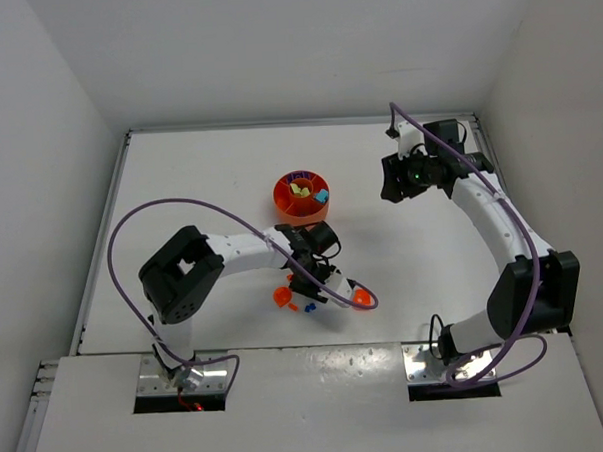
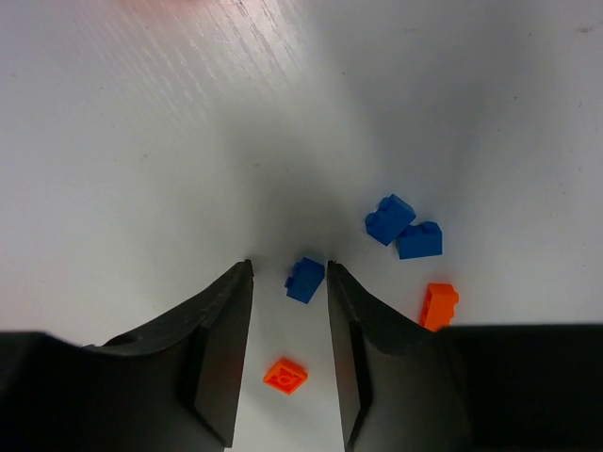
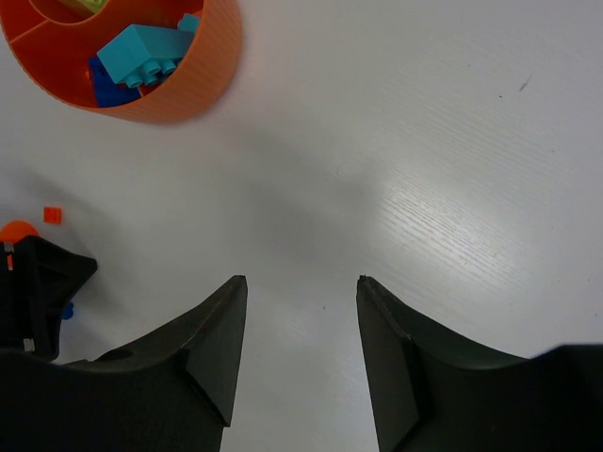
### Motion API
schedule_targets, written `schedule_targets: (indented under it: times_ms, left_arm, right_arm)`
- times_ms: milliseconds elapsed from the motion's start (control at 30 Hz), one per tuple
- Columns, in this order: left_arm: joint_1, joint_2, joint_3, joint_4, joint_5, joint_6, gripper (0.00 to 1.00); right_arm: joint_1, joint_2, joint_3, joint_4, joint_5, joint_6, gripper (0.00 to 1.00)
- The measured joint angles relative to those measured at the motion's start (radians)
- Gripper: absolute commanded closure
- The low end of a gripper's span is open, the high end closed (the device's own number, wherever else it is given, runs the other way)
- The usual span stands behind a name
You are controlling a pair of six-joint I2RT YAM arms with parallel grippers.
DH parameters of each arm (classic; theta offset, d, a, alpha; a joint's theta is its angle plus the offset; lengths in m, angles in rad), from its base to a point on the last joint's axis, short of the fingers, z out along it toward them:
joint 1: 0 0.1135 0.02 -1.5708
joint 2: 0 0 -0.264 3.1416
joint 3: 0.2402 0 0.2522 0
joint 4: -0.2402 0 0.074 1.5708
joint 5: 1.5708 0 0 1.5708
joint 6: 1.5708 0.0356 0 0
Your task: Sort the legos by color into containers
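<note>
The pick of a blue brick (image 2: 304, 280) is in hand: it lies on the bench (image 2: 141, 141) between the parted left jaws, not yet gripped, while the right jaws are held released. Closure on it is called for next, then carriage to the orange dish (image 1: 301, 215) farther off.

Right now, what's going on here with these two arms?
The left arm is sorting bricks. Its jaws stand open either side of a blue brick on the table, not gripping it. Two more blue bricks and two orange ones lie loose nearby. The dish already holds a cyan brick and a blue one. The right arm hangs aside, jaws open and empty.
</note>
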Motion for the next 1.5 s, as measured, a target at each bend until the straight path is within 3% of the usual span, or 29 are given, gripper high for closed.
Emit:
schedule_targets:
  times_ms: [400,633,833,1100,1500]
  left_arm:
    - [-0.009,0.004,-0.001,-0.005,-0.008,-0.015,0.89]
    - [0.009,-0.033,-0.017,0.011,-0.032,-0.133,0.99]
    - [0.164,-0.19,0.072,0.02,0.008,-0.361,1.0]
    - [0.407,-0.334,0.14,0.177,0.019,-0.618,1.0]
    - [0.421,-0.224,0.145,0.23,0.042,-0.753,1.0]
  right_arm:
    - [0.0,0.0,0.0,-0.005,-0.001,0.0,0.49]
    - [0.0,-0.001,0.0,-0.005,0.0,0.0,0.49]
    - [0.0,-0.003,0.0,-0.005,-0.001,0.0,0.49]
    - [0.0,0.001,0.022,-0.006,-0.001,0.0,0.49]
    - [0.0,0.042,0.036,-0.013,-0.001,0.0,0.49]
